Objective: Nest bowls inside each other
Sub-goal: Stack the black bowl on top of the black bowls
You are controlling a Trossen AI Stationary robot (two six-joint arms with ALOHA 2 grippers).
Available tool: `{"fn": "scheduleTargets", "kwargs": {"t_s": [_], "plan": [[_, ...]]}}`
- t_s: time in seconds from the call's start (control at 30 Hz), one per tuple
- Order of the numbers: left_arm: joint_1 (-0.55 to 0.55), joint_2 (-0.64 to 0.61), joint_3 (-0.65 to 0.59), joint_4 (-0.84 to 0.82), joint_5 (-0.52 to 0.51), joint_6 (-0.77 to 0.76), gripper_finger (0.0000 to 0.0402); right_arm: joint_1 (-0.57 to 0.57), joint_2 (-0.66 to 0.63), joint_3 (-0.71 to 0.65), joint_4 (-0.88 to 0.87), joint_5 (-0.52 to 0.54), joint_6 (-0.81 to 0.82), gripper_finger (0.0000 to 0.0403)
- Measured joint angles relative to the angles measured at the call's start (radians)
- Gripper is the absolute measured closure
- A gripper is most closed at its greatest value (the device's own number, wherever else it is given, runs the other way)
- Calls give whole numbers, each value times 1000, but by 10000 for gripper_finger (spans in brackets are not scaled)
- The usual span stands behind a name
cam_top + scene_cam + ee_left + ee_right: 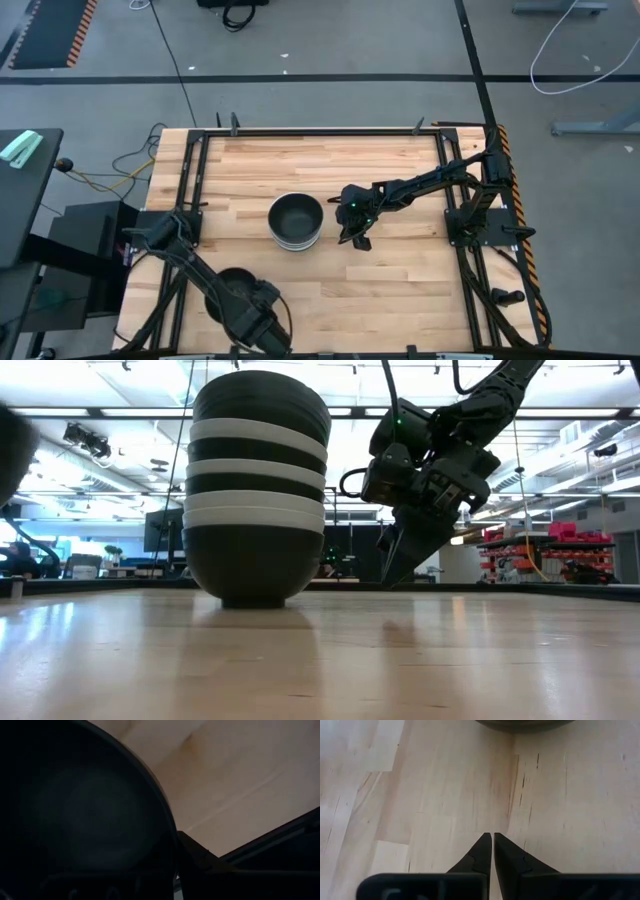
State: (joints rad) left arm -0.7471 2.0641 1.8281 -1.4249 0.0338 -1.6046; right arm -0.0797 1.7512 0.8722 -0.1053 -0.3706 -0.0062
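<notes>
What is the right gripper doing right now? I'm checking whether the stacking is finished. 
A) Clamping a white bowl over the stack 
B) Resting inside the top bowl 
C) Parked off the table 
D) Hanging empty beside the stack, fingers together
D: the right gripper shows its fingers together with only bare table beneath, and hangs beside the stack of bowls.

The stack of bowls [257, 490] is banded glossy black and white, black at top and bottom; the table [330, 290] is pale wood in lighter and darker strips; the right claw [492, 851] is black; the separate bowl [75, 805] looks black, though dimly seen.
</notes>
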Motion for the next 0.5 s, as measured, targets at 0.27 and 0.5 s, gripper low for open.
{"fn": "scheduleTargets", "kwargs": {"t_s": [0.27, 0.5], "plan": [[25, -57, 129, -148, -88, 33, 389, 18, 0, 0, -8, 20, -16, 396], [87, -120, 213, -146, -226, 124, 389, 29, 0, 0, -22, 35, -19, 391]]}}
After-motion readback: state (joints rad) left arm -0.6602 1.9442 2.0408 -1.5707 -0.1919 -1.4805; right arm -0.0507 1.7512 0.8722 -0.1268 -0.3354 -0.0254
